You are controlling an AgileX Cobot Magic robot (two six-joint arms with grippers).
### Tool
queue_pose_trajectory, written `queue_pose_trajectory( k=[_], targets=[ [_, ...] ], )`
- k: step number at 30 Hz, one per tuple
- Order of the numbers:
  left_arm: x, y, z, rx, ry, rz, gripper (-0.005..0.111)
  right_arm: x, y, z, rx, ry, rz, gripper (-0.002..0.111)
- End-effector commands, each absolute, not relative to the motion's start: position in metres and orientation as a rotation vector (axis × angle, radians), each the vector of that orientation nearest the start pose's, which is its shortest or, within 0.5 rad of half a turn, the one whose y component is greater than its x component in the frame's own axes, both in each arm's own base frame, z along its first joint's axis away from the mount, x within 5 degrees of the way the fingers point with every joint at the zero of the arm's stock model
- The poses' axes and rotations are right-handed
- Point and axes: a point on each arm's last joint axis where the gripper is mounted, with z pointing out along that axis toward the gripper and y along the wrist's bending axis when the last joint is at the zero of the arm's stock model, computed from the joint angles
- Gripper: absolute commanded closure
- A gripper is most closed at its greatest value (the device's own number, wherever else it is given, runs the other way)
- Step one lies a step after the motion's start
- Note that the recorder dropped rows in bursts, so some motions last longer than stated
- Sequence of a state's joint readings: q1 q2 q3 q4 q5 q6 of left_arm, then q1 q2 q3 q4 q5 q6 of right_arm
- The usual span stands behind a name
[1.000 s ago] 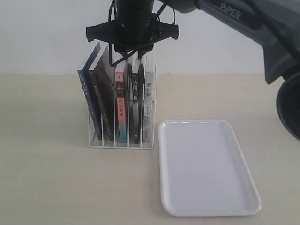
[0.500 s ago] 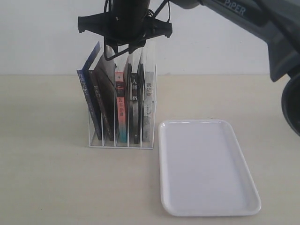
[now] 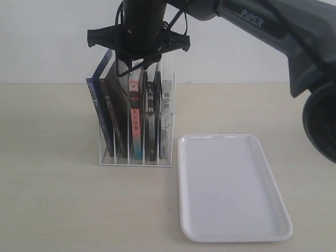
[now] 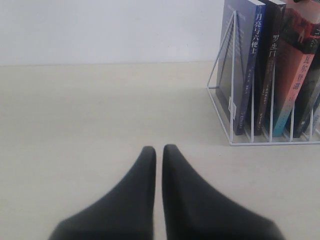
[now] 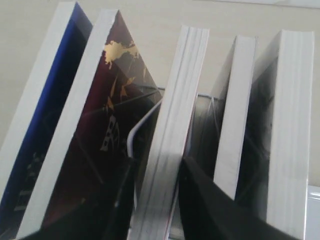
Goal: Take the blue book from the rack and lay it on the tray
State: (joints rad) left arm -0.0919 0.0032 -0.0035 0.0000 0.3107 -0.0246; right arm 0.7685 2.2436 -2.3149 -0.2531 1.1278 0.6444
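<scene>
My left gripper (image 4: pixel 159 150) hangs low over the bare table (image 3: pixel 52 199), its two fingers pressed together, gripping nothing. It sits off to the left of the rack (image 3: pixel 134 163).

The rack stands toward the far edge of the table, and the blue book (image 3: pixel 100 113) is in its leftmost slot. It leans with its top tipped out to the left, its foot down in the rack, and nothing of mine is touching it.

Next along is a dark-covered book (image 3: pixel 116 115), leaning the same way. Then comes the red-and-teal-spined book (image 3: pixel 136 115), upright, then the black-spined book (image 3: pixel 151 115), and a pale one (image 3: pixel 166 121) in the last slot.

My right arm reaches in from the right, and my right gripper (image 3: pixel 138 63) is down at the top of the rack. The right wrist view shows its fingers (image 5: pixel 200 205) one on each side of the red-and-teal-spined book's top edge, with a rack wire beside one finger. They are very close to the pages, and I cannot tell whether they are pinching the book or only straddling it.

The tray (image 3: pixel 273 210) lies flat just beside the rack's right foot. It runs toward the near edge of the table, with nothing on it.
</scene>
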Motion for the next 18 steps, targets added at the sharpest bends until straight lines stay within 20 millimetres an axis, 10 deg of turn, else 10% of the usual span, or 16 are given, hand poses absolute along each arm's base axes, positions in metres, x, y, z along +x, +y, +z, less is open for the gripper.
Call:
queue_pose_trajectory(
  k=[1, 18],
  targets=[
    [0.054, -0.0049, 0.1852, 0.052, 1.793, -0.087, 0.103, 0.3756, 0.3322, 0.309, -0.198, 2.497, 0.238, 0.078],
    [0.054, -0.0049, 0.1852, 0.052, 1.793, -0.087, 0.103, 0.3755, 0.3318, 0.3075, -0.183, 2.507, 0.232, 0.078]
  ],
)
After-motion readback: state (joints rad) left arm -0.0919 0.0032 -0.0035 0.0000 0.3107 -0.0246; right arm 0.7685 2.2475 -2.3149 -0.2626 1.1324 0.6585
